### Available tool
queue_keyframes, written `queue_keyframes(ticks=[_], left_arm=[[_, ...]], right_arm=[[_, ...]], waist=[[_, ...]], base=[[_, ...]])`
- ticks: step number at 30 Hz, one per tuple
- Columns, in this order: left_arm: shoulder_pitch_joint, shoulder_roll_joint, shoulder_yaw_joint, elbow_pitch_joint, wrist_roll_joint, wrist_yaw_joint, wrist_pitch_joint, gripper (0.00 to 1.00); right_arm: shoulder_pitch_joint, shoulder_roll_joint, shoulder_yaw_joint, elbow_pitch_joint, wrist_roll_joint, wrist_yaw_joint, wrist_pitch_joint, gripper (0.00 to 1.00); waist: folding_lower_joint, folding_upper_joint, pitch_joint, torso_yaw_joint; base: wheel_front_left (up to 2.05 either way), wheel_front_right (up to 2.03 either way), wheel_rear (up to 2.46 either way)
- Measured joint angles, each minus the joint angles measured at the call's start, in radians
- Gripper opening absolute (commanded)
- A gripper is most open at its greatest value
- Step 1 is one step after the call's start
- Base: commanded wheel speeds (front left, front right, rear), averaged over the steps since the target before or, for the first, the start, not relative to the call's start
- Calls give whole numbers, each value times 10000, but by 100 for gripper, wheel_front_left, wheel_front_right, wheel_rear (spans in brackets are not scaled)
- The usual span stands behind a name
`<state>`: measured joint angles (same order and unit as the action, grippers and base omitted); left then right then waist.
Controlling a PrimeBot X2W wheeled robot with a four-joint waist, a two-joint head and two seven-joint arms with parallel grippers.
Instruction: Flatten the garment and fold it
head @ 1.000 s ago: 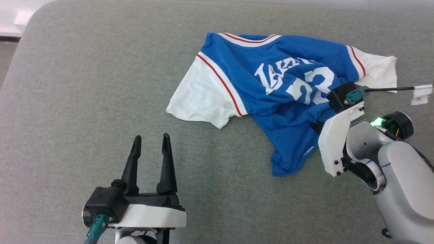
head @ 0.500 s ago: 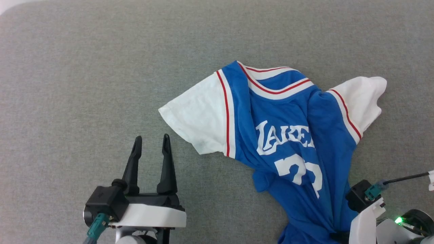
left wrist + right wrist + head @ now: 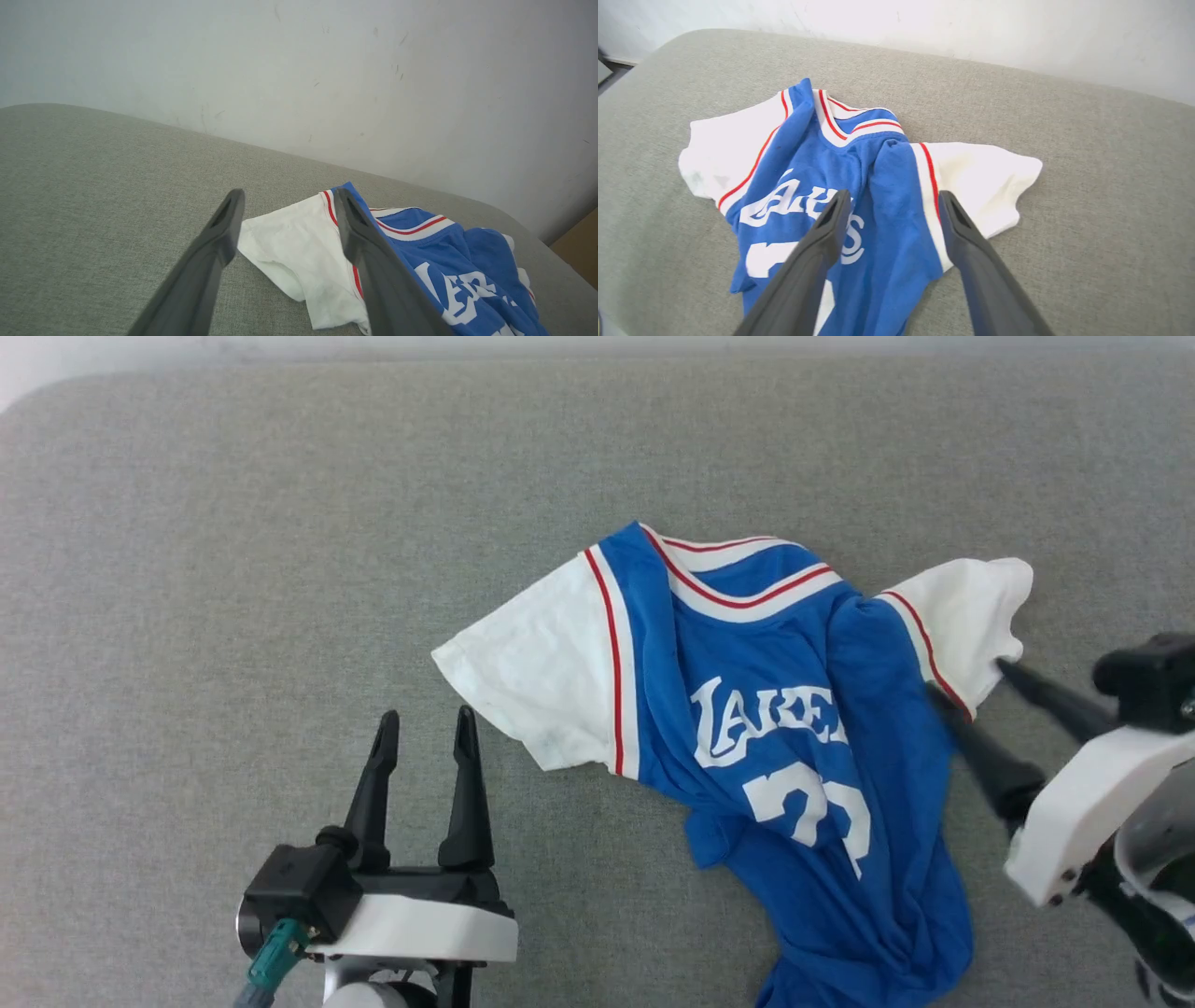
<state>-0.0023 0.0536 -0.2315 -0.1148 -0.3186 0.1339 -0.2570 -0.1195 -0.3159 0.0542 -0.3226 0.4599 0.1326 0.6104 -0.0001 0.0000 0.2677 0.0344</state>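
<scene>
The garment (image 3: 766, 709) lay rumpled and chest up on the grey padded surface (image 3: 233, 523) ahead of me. At its left a white sleeve spread nearly flat, edged with a thin red stripe. Next came the bright blue body with a striped V collar, white lettering and numerals, bunching as it narrowed toward my side. At its right the other white sleeve sat creased.

My left gripper (image 3: 427, 714) stood just left of the garment and apart from it, its fingers parted and empty. My right gripper (image 3: 969, 679) hung at the garment's right edge, fingers spread with nothing between them and tips by the right sleeve's seam. They were blurred from my head, so I could not tell if they touched cloth.
</scene>
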Motion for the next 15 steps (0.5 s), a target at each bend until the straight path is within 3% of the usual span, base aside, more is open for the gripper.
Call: queue_keyframes(ticks=[5,9,14,15], left_arm=[[-1,-10,-38,40,-75,-13,0,100],[-2,-12,-42,59,-75,-23,0,100],[-2,-12,-54,63,-75,-42,0,100],[-2,-10,-48,63,-75,-92,0,100]], right_arm=[[10,-31,-130,1262,-1425,0,372,100],[448,73,155,2351,-1676,0,1296,100],[364,337,295,3185,-1948,0,922,100],[296,399,280,3340,-1960,0,821,95]], waist=[[0,0,-78,138],[0,0,-84,319],[0,0,-25,543],[-1,0,-2,577]], base=[[0,0,0],[0,0,0],[0,0,0],[0,0,0]])
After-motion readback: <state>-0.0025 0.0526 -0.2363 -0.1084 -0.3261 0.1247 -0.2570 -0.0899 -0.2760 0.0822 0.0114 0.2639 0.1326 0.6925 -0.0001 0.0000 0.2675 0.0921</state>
